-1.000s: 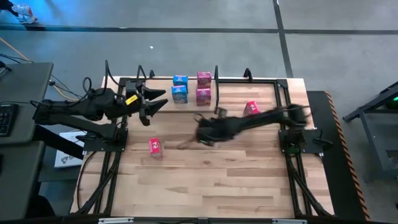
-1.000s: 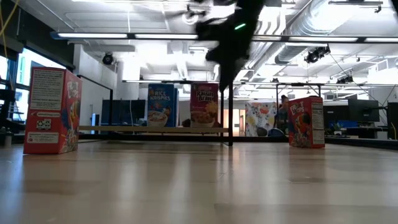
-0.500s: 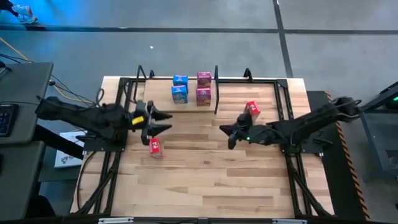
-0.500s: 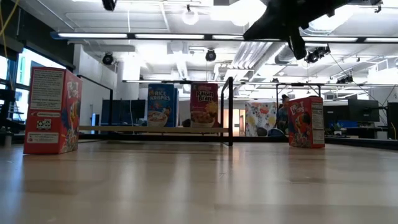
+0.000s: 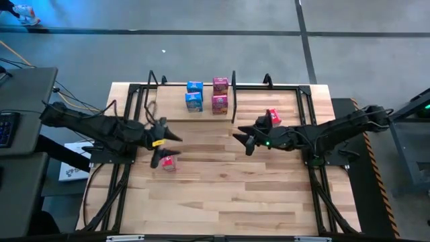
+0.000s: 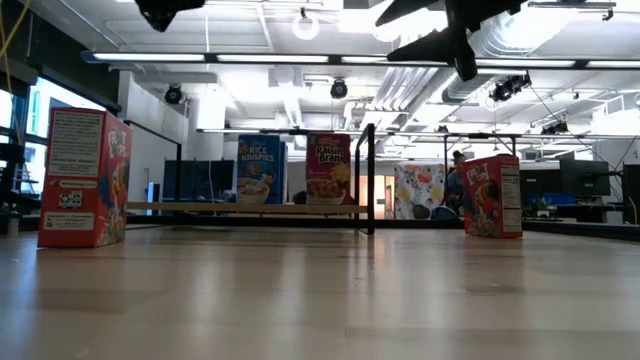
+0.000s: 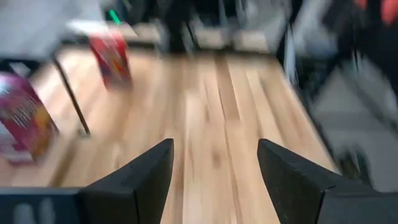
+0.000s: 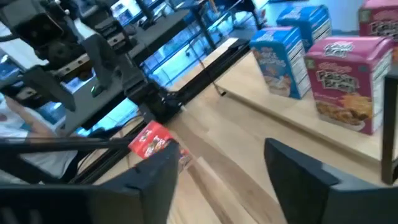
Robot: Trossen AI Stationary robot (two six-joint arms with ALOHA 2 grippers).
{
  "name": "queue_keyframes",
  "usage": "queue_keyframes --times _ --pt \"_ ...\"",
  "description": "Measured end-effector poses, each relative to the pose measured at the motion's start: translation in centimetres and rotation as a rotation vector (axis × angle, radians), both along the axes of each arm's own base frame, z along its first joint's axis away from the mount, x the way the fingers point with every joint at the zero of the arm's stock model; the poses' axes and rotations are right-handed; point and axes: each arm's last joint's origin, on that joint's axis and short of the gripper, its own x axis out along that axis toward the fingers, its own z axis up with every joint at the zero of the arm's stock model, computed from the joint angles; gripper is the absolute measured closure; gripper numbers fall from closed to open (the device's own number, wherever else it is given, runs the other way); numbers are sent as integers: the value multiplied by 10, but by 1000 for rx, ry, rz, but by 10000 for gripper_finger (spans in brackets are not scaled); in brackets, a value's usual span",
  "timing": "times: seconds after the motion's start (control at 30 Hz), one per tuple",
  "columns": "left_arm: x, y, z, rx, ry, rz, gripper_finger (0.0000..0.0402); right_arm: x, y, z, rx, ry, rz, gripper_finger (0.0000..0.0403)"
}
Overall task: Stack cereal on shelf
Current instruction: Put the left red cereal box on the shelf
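From above, your left gripper (image 5: 163,149) hangs jaws apart over the red box (image 5: 168,161) at near left, ready to pick; four boxes already sit on the shelf (image 5: 205,109) at the far edge. Your right gripper (image 5: 244,139), jaws apart, has swung back toward the other red box (image 5: 273,117). At table level, both grippers hover high.

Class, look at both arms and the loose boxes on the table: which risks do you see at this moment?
1. The open left gripper hangs right over a red box; a skewed descent may topple it.
2. The right gripper, also open, sits beside the other red box and the shelf rail; a swing might clip either.
3. The shelved boxes stand close together, so a careless placement may knock them.
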Motion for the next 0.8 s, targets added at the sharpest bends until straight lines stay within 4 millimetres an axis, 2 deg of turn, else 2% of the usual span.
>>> queue_keyframes --times 0.17,0.27,0.37,0.63,0.8 --pt "-5 -4 10 79 300 -203 158 1 -4 1 30 15 10 128" --pt "-3 -8 7 96 489 -339 142 1 -4 0 37 23 9 118" --pt "2 -11 5 154 591 -466 127 0 -4 -1 36 37 11 116" --pt "26 -17 -19 466 671 -721 121 -1 -5 -4 51 54 -27 116" --pt "29 -15 -28 593 736 -803 121 -2 -5 -7 78 79 -44 116"
